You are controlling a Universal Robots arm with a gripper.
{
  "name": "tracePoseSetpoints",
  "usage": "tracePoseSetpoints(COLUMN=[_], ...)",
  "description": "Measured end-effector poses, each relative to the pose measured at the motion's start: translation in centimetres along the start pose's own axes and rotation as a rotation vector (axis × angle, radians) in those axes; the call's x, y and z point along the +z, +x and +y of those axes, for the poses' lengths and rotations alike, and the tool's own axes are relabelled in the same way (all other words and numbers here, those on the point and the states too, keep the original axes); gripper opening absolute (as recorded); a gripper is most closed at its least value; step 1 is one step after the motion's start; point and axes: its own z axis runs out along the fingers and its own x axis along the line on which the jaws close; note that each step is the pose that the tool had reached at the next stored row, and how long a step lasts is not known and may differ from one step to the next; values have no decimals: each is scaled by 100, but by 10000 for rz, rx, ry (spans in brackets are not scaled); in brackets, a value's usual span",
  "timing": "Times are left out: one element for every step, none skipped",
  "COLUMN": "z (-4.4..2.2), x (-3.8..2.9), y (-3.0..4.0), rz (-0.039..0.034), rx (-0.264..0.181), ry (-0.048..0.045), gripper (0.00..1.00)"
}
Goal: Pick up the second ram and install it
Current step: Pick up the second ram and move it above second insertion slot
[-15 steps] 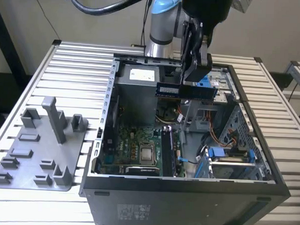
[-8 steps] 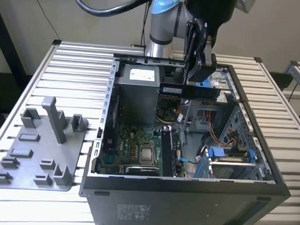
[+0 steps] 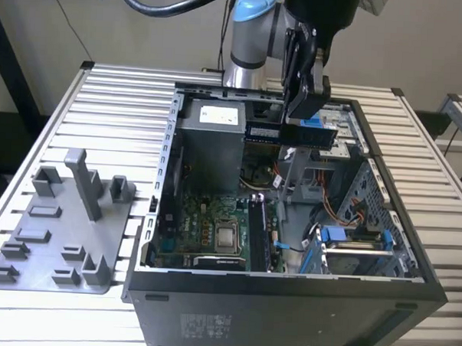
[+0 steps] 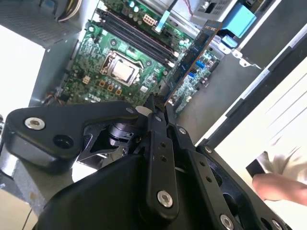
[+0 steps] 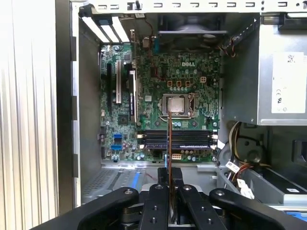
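In the exterior view, a table (image 3: pixel 104 98) of ribbed metal slats stands before a plain beige wall (image 3: pixel 421 43). An open case (image 3: pixel 287 286) lies on its side on the table, with its board (image 3: pixel 206 225) facing up. A grey tray (image 3: pixel 52 234) with upright posts sits on the slats at the exterior view's left, just beside the case. The arm (image 3: pixel 253 28) reaches in from behind the case. Its gripper (image 3: pixel 301 118) hangs over the open interior, closed on the ram (image 3: pixel 267 132). The ram is held level and crosswise, clear of the board below.

In the second wrist view, the gripper (image 4: pixel 156 108) pinches the middle of the ram (image 4: pixel 192 57), which juts out over the board (image 4: pixel 96 72). The processor (image 4: pixel 120 69) and the long dark slots (image 4: pixel 134 36) lie beneath it, apart from it. A blurred hand (image 4: pixel 276 187) shows outside the case wall.

In the first wrist view, the ram (image 5: pixel 170 153) is seen edge-on as a thin line rising from the clamped gripper (image 5: pixel 170 179). It crosses the slots (image 5: pixel 192 139) and ends near the processor (image 5: pixel 176 104). The power supply (image 5: pixel 283 81) fills one side of the case, with loose cables (image 5: pixel 240 143) bunched below it near the slots. The table slats (image 5: pixel 24 120) show beyond the opposite wall.
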Motion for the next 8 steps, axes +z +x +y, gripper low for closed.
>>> tracePoseSetpoints(z=[1, 2, 3, 4, 5, 6, 7, 8], x=[-1, -3, -4, -5, -6, -8, -9, -10], y=[-34, -70, -105, -142, -178, -214, -249, -284], rz=[1, 3, 3, 4, 5, 5, 5, 6], rx=[0, 0, -1, 0, 0, 0, 0, 0], ry=[0, 0, 0, 0, 0, 0, 0, 0], gripper=[14, 14, 14, 14, 14, 14, 14, 14])
